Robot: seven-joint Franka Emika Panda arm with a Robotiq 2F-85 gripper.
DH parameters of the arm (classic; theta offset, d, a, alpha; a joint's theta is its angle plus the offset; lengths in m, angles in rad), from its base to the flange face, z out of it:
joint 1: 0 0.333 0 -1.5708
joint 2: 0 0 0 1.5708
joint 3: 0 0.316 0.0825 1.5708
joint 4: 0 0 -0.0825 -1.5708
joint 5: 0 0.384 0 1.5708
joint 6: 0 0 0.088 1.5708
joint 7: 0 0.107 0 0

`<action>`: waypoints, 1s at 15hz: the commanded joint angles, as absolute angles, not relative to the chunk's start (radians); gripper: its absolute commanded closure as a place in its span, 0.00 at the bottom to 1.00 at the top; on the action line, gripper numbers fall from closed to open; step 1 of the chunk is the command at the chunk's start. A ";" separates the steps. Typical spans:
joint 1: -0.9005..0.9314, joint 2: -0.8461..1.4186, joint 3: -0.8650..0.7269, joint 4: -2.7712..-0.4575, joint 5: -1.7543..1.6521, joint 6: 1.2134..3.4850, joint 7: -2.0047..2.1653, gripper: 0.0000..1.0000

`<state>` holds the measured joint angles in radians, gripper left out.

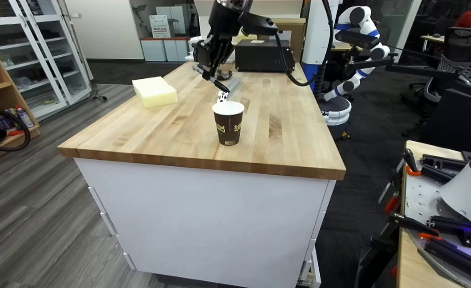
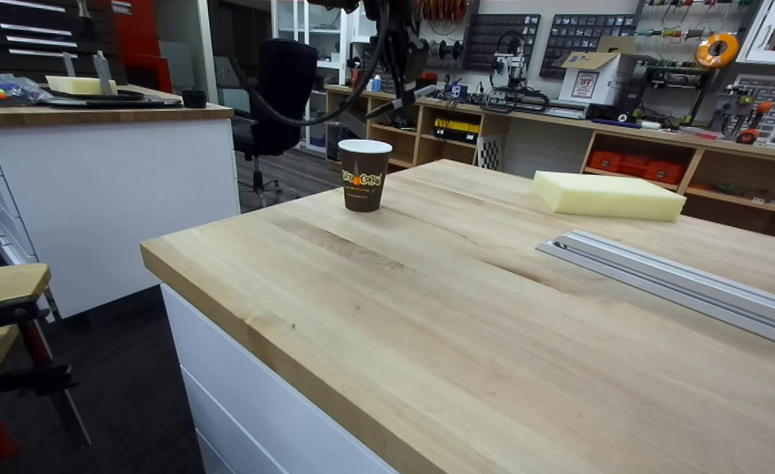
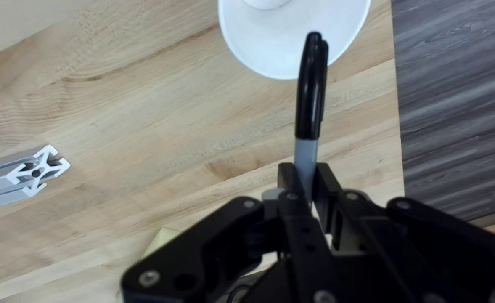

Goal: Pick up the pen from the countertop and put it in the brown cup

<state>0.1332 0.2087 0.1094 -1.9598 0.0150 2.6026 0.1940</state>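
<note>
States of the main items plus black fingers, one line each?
Dark brown paper cup: upright, lidless, on the rectangular light-wood countertop.
Thin grey-and-black pen: capped, tilted, cap end lower, outside the cup.
Black fingers: closed on the pen.
Pale yellow rectangular foam-like block: lying flat.
Long silver slotted metal bar: lying flat.

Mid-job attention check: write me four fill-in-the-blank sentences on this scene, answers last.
The gripper holds the pen, whose capped end is colored ____.
The brown cup stands ____, not tipped over.
The yellow block rests on the same ____ as the brown cup.
In the wrist view, the metal rail runs off the picture's ____ edge.
Missing words: black; upright; countertop; left.
</note>
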 commanded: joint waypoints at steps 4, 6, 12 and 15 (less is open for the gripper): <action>0.163 0.143 0.091 -2.069 -0.050 2.679 0.281 0.97; 0.170 0.134 0.092 -2.093 -0.061 2.688 0.303 0.97; 0.186 0.120 0.086 -2.139 -0.119 2.716 0.366 0.61; 0.197 0.117 0.080 -2.149 -0.175 2.725 0.410 0.42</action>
